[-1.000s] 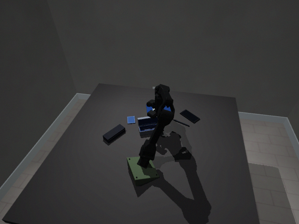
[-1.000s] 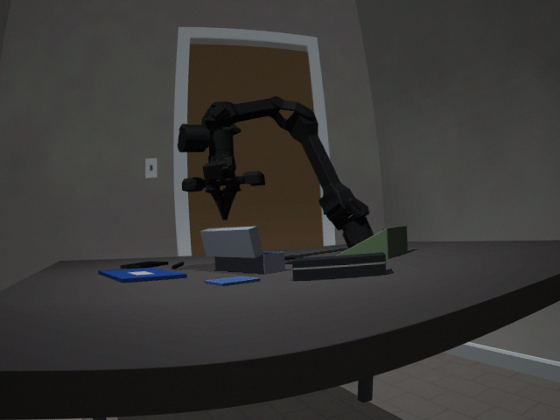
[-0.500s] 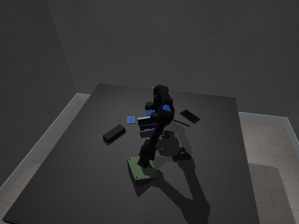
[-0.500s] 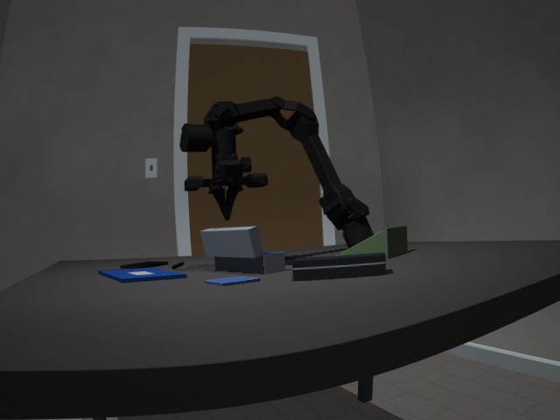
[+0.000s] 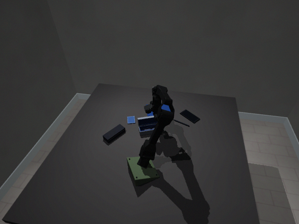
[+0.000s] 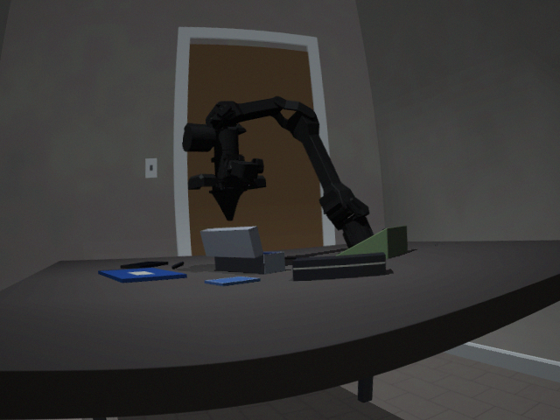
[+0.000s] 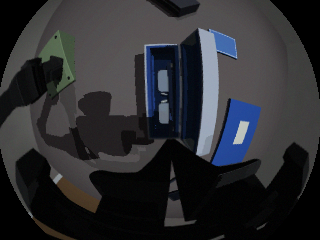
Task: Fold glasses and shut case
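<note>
The glasses case stands open on the dark table, its grey lid raised upright. In the wrist view the glasses lie inside the blue-lined tray of the case; I cannot tell how their arms lie. My gripper is shut and empty, pointing straight down in the air a little above the lid's top edge, touching nothing. In the top view the arm hides the gripper tip.
A long black box lies left of the case in the top view, right of it in the exterior view. A small blue card, a blue book, a black slab and a thin black pen lie around. The green arm base is nearer.
</note>
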{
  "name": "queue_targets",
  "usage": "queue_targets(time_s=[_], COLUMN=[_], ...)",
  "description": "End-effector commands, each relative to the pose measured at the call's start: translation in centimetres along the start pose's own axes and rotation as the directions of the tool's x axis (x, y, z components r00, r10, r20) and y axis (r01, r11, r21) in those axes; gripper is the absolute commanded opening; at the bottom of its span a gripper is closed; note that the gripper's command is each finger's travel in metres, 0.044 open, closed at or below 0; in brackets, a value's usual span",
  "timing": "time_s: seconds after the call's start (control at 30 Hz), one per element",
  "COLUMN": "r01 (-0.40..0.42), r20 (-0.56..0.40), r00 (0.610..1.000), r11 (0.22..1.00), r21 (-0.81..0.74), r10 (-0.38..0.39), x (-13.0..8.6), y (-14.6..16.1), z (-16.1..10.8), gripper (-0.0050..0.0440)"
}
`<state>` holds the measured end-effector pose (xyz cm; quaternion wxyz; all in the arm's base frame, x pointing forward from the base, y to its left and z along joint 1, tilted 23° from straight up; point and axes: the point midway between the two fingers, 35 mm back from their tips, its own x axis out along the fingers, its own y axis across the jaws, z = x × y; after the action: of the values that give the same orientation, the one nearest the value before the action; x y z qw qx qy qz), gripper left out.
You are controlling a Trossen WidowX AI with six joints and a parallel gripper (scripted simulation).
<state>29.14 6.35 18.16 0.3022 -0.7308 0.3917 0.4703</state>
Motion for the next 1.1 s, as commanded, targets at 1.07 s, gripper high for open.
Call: queue_targets(time_s=[1.07], r01=[-0.003], r20=[-0.007], r00=[1.000], r11=[0.626], r21=[-0.779], r10=[-0.004], x=[2.5], y=[0.3], z=[1.5], gripper=[0.0000])
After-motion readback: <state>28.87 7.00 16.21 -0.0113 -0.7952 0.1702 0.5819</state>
